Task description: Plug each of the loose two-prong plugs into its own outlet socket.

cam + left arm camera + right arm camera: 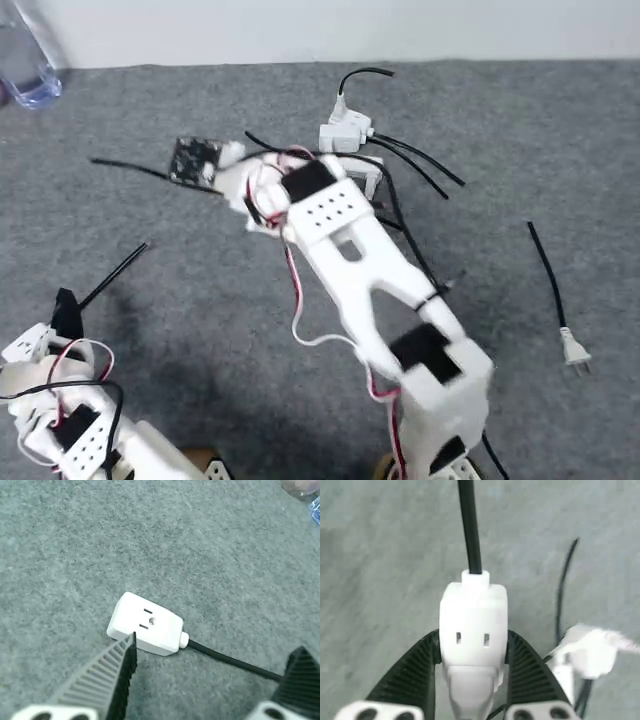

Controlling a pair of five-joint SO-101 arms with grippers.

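High view: the gray table [560, 130] is the biggest thing, and it ends at a white wall [300, 30] along the far edge. There is lots of bare room on the far right side and in the middle left part. A clear bottle [25, 60] stands in the far left corner, well away from the arms. The right arm [340, 220] is big and white. It stretches from the near edge out across the middle of the table, bent at the elbow, with its tip pointing to the left. The left arm [70, 410] is tucked low in the near left corner. The right gripper [473, 640] squeezes a white socket [473, 615] from both sides, slots facing up, with its black cord [470, 525] running straight away from it. The left gripper [215, 647] is spread wide above a second white socket [145, 625], which lies flat on the table near one finger [120, 670] without touching it. A white lump of plug parts [345, 130] sits just past the right arm, with black cords around it. I cannot tell how they fit. One loose plug [575, 350] lies alone near the right edge, with bare table all around it.
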